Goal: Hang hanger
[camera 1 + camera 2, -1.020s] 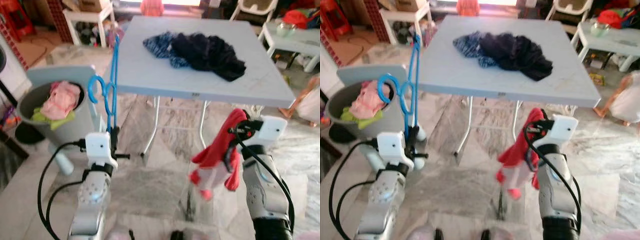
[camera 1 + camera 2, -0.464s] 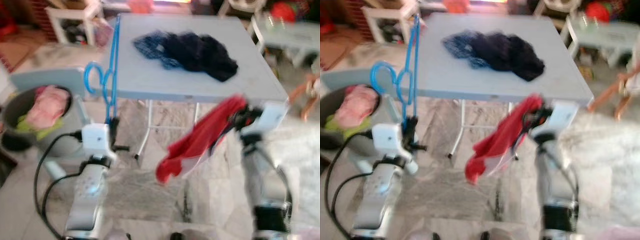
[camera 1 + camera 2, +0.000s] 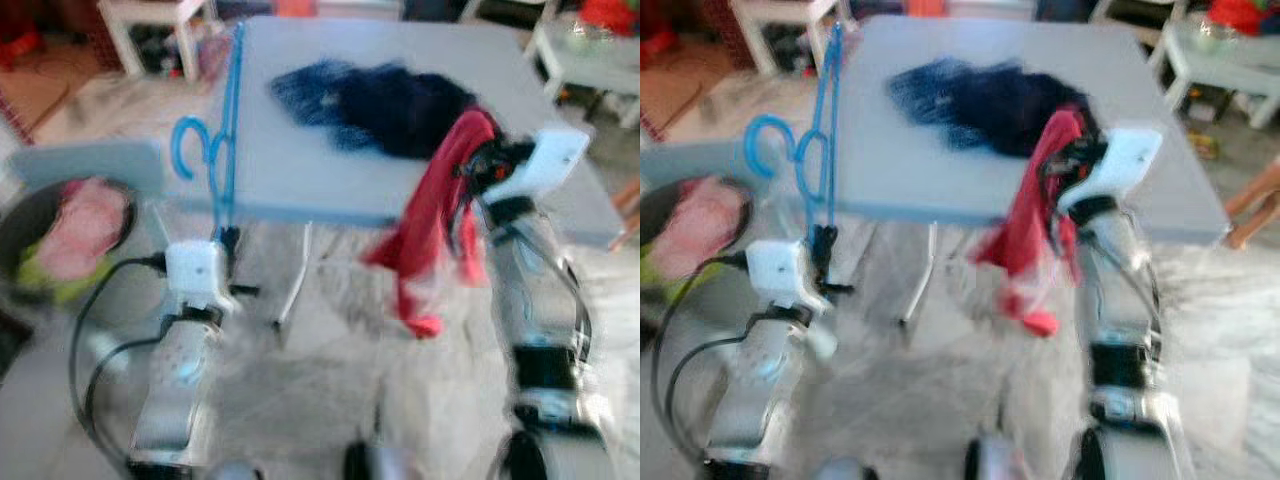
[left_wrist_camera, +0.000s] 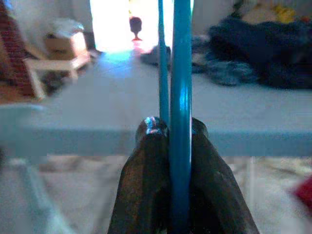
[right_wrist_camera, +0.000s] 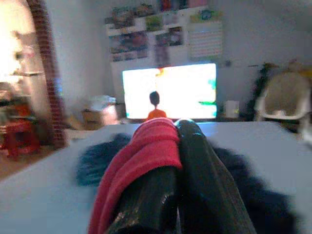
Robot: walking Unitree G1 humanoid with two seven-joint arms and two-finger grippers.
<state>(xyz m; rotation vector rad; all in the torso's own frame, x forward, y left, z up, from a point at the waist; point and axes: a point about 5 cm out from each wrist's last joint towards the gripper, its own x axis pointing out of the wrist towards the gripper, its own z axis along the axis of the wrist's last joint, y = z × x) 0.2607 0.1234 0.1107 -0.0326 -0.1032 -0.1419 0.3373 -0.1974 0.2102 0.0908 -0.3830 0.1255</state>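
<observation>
Left pincer (image 3: 228, 240), clenched on the lower end of a blue hanger (image 3: 222, 130): seen fr. the left wrist view, both black fingers (image 4: 146, 170) press flat against the blue rod (image 4: 181, 97), no gap. Hanger stands nearly upright straight above the pincer, its hook (image 3: 188, 150) curling out to the robot's left, about halfway up. Rod top lines up in the head views with the far-left corner of the grey tabletop (image 3: 300, 170), which lies ahead of and above the pincer.

Right pincer (image 3: 1065, 165), raised at the tabletop's near edge, clenched on a red garment (image 3: 430, 225); right wrist view shows red cloth (image 5: 141, 161) folded over one finger and pinched against the other. Cloth hangs down below the pincer, well clear of the hanger, w/ the two arms apart.

Just beyond the right pincer, on the tabletop: a dark blue clothes pile (image 3: 375, 100). Left of the left pincer, lower down: a grey basket (image 3: 90, 165) w/ pink and green laundry (image 3: 85, 225). Head views blurred; finer detail can't be told.
</observation>
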